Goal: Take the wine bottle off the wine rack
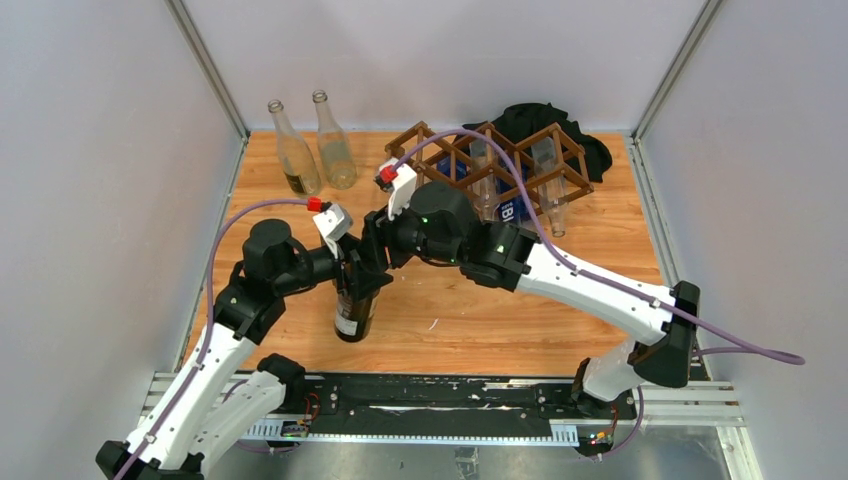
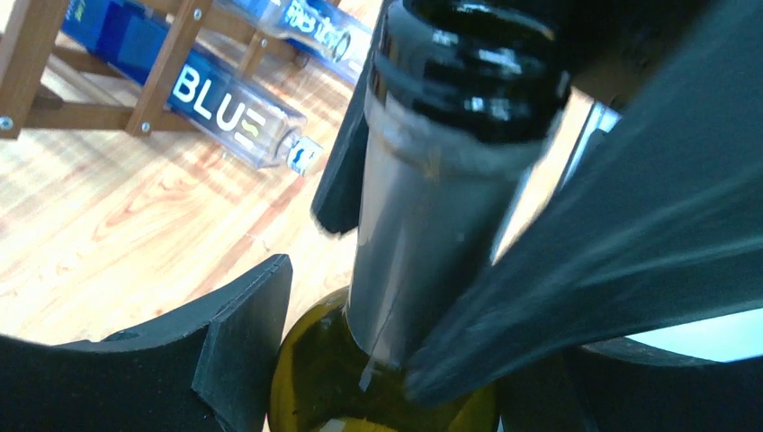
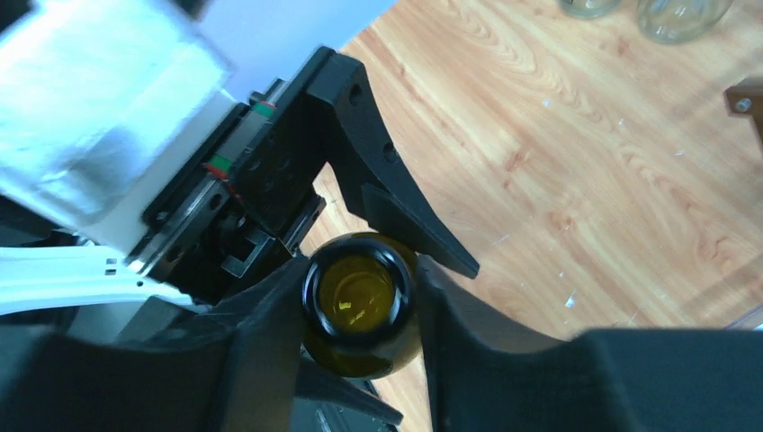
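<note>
A: Fingers, right side first?

B: My right gripper (image 3: 360,301) is opening around the lip of the dark green wine bottle (image 1: 353,300); the pads are on either side of the rim, the open mouth between them. My left gripper (image 2: 360,360) holds the body lower down. One finger (image 2: 243,346) is on one side of the body, the other on the opposite side.

A: Where is the bottle?

B: Held above the wooden table (image 1: 520,310), near the front edge, well apart from the wine rack (image 1: 490,165).

A: Arm pose?

B: Both forearms reach inward and meet over the bottle, the right from the right base, the left bent at the elbow.

A: Surroundings?

B: The rack lies at the back right with clear bottles (image 1: 545,180) in its cells, one with a blue label (image 2: 225,112). A black cloth (image 1: 545,125) sits behind it. Two empty clear bottles (image 1: 312,150) stand at the back left. Grey walls enclose the table.
</note>
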You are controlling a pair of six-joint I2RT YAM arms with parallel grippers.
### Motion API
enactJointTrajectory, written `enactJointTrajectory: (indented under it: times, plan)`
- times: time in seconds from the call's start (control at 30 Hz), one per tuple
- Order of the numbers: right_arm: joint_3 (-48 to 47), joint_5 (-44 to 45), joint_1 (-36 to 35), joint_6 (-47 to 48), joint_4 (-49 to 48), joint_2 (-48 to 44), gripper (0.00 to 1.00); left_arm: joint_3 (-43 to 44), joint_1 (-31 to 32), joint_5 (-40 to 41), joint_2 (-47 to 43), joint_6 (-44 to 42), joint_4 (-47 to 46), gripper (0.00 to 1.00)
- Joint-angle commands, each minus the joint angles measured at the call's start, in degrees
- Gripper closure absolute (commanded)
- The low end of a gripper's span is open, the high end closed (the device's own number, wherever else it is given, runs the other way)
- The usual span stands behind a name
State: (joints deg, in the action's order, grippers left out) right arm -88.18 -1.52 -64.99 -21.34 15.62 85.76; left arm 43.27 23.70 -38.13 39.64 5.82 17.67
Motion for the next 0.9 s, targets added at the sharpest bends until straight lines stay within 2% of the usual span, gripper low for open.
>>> enactJointTrajectory:
  times: [0.0,0.1,0.33,0.5,0.63,0.77,0.87]
  plan:
    - [2.04,1.47,-0.44,-0.37,-6.02,-5.45,0.39,0.38,-1.39,-0.46,0.03,0.32,-0.38,1.0]
    - [4.3,1.5,-0.49,-1.18,-6.04,-6.82,0.31,0.62,-3.27,-1.37,0.1,0.99,-1.68,1.0]
    - [6.74,4.38,-0.49,-2.24,-6.15,-9.25,0.3,0.25,-5.52,-2.04,0.04,0.38,-3.54,1.0]
    - [8.0,9.2,-0.32,-1.3,-5.13,-12.62,0.27,3.31,-8.08,-0.48,1.84,-4.61,-3.62,1.0]
    - [8.24,13.13,0.63,-0.52,-2.92,-14.94,0.22,7.89,-11.99,0.84,7.13,-8.38,-5.53,1.0]
    - [7.65,15.0,2.87,-0.9,0.27,-16.02,0.09,13.11,-14.96,2.53,14.65,-10.94,-8.06,1.0]
    - [7.67,15.98,4.56,-1.35,1.51,-16.77,0.06,18.19,-15.65,4.23,20.23,-12.34,-9.68,1.0]
